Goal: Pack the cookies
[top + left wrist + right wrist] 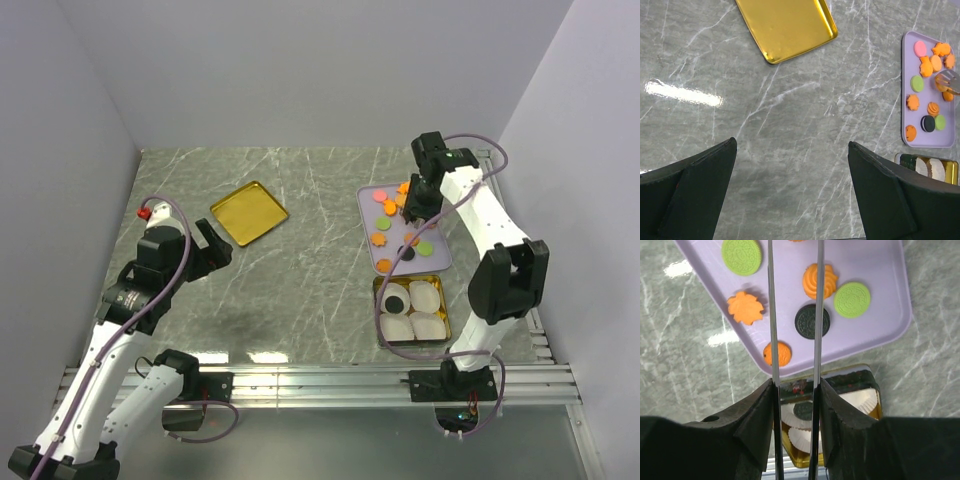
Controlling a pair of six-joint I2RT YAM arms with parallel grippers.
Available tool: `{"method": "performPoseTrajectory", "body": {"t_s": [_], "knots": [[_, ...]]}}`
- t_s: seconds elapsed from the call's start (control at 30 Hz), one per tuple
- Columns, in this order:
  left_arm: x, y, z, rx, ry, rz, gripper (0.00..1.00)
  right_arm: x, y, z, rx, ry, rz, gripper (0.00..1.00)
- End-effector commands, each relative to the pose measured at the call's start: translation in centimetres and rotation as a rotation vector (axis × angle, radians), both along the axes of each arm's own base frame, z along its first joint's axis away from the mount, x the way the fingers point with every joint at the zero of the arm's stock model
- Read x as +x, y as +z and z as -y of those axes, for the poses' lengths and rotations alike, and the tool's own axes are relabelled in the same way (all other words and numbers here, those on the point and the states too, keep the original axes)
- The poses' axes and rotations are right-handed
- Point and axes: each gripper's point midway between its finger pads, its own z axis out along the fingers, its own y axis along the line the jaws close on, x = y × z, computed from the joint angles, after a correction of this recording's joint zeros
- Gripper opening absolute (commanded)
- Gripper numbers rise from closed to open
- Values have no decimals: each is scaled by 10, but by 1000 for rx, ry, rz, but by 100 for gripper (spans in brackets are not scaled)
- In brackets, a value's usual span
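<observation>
— Two thin blades (pixel 771 315) of the right gripper (pixel 413 207) fill its wrist view. They run parallel with a narrow slot between them, and their tips pass off the top edge.
— Is it clamped on anything?
— I cannot tell from there. The left wrist view catches those tips over the purple tray (pixel 908 65) among the cookies (pixel 926 66), but too small to show whether one is pinched.
— Where do the cookies lie?
— Loose on that tray: orange, green, and a black one (pixel 812 321) seen through the slot. Overhead shows a pink one (pixel 380 196) at the far end, outside the right wrist view.
— What lies beyond the tray?
— A gold tin (pixel 379 320) sits just beside its near edge, holding white paper cups (pixel 424 293). One cup has a black cookie (pixel 393 301) in it.
— And the left gripper (pixel 792 145)?
— Its fingers are spread wide with nothing between them, over the bare table (pixel 790 100). A flat gold dish (pixel 785 25) lies farther out, well apart from the tray.
</observation>
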Motion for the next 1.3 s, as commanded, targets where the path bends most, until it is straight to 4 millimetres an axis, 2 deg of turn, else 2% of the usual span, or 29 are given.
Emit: {"method": "performPoseTrajectory", "body": {"t_s": [0.0, 0.33, 0.7, 1.1, 1.27], "knots": [[2, 12, 6, -21, -33, 47, 99, -4, 55, 8, 1, -7, 138, 40], [0, 15, 5, -25, -26, 58, 99, -38, 83, 12, 22, -11, 187, 39], [-1, 17, 5, -36, -22, 73, 99, -100, 113, 28, 22, -22, 276, 40], [-3, 13, 11, -40, -49, 65, 99, -180, 107, 45, 28, -70, 284, 40], [-4, 14, 11, -43, -47, 75, 99, -201, 109, 40, 94, -89, 308, 43]]}}
